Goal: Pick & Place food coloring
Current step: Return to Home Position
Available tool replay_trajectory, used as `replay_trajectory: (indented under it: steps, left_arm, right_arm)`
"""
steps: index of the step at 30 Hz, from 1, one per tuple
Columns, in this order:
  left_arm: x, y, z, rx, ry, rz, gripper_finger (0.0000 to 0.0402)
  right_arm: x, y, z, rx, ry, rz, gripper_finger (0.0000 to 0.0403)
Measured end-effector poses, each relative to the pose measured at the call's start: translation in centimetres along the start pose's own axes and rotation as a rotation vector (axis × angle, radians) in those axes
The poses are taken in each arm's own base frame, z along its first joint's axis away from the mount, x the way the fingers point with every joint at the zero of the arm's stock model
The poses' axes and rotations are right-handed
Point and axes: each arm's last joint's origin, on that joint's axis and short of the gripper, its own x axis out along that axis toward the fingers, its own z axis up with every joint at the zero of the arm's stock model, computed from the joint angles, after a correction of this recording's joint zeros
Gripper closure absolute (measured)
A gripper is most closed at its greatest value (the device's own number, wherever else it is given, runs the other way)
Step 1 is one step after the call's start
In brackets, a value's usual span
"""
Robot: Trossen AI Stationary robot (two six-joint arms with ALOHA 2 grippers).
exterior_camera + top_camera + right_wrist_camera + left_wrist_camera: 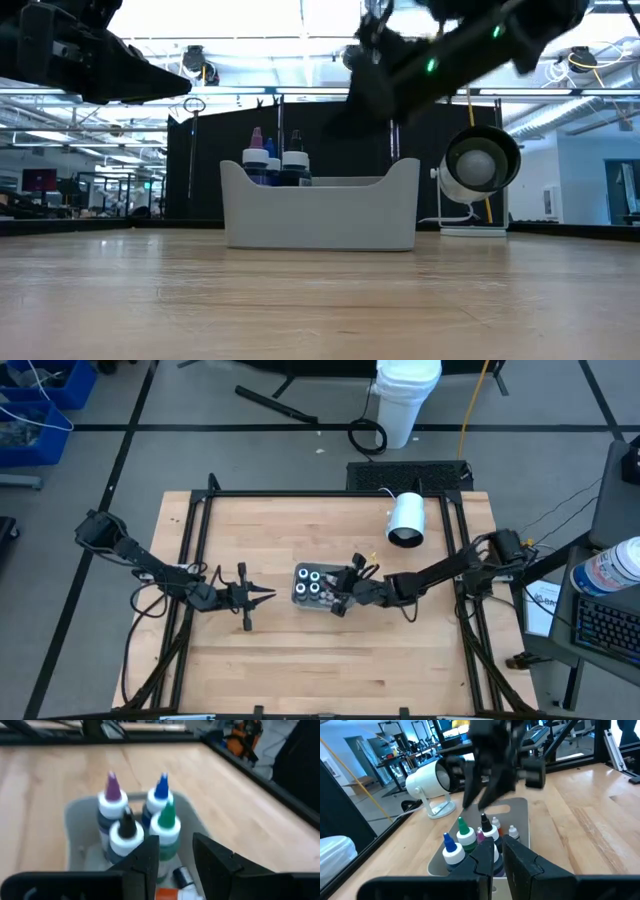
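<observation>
The food coloring bottles (315,582) stand close together in a grey tray (300,601) at mid-table, their purple, blue, green (166,822) and black tips up. Another small bottle with an orange part (172,894) lies on the tray floor beside them. My right gripper (343,598) hovers open just above the tray's right end. Its fingers (470,795) slant down over the bottle tips and hold nothing. My left gripper (268,595) waits slightly open a short way left of the tray, pointing level at it (498,852).
A white cylinder on a stand (407,520) lies on its side at the table's far right, its open end facing the table's near edge. Dark frame rails (200,540) run along the table's sides. Bare wood stretches along the near edge.
</observation>
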Motion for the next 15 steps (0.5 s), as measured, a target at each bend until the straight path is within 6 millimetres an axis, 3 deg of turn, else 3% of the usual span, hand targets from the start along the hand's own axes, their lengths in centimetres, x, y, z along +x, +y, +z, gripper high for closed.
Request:
replay_trajectory:
  steps: [8,12,15]
  left_arm:
    - [0.0,0.0,0.0,0.0,0.001,0.0,0.0355]
    - [0.0,0.0,0.0,0.033,0.001,0.001,0.0355]
    - [0.0,0.0,0.0,0.075,0.001,0.001,0.0355]
  right_arm:
    - [-5.9,0.6,3.9,-0.066,-0.095,0.113,0.0301]
    - [-9.8,1.7,4.5,-0.148,-0.169,0.214,0.0334]
    - [-12.3,1.2,4.0,-0.172,-0.213,0.268,0.0371]
